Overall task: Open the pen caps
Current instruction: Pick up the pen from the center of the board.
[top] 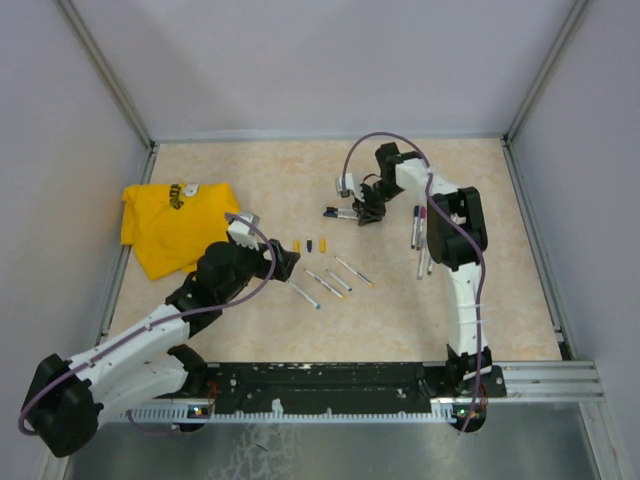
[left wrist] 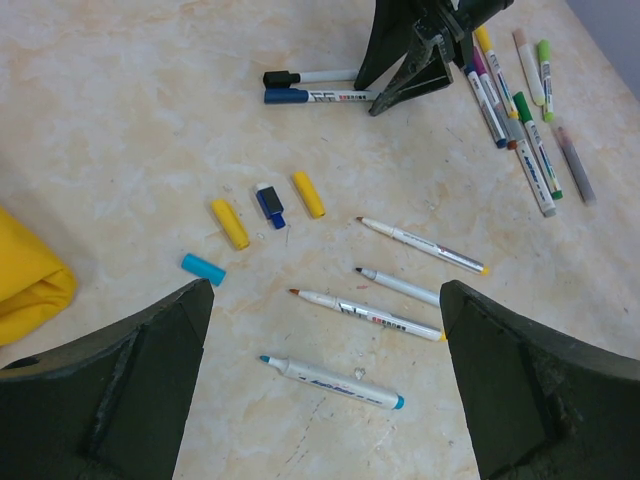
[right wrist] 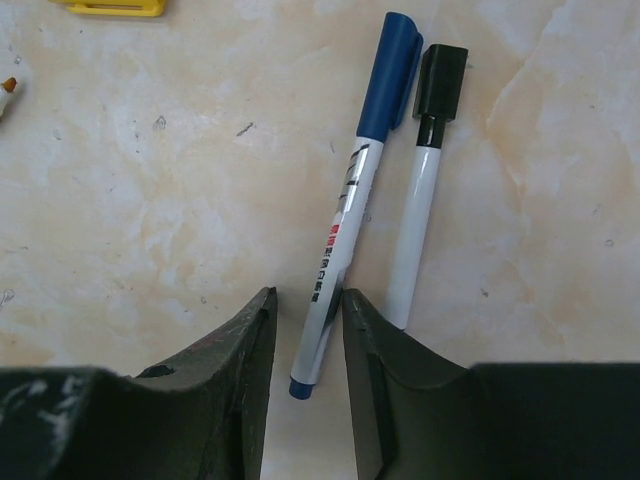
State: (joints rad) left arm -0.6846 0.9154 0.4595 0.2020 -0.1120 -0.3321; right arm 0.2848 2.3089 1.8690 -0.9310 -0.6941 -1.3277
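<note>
Loose pen caps lie on the table: two yellow (left wrist: 229, 223) (left wrist: 308, 193), one dark blue (left wrist: 269, 203) and one cyan (left wrist: 203, 269). Several uncapped pens (left wrist: 365, 315) lie below them. My left gripper (left wrist: 325, 300) is open wide and empty, hovering above the cyan-tipped pen (left wrist: 330, 381). My right gripper (right wrist: 308, 300) is down at the table, open narrowly, its jaws straddling the rear end of a pen with a blue cap (right wrist: 391, 70). That pen touches the right finger, with a gap to the left one. A black-capped pen (right wrist: 440, 80) lies beside it.
A bunch of capped pens (top: 422, 235) lies right of the right gripper, also in the left wrist view (left wrist: 520, 120). A yellow cloth (top: 175, 222) lies at the left. Grey walls enclose the table on three sides.
</note>
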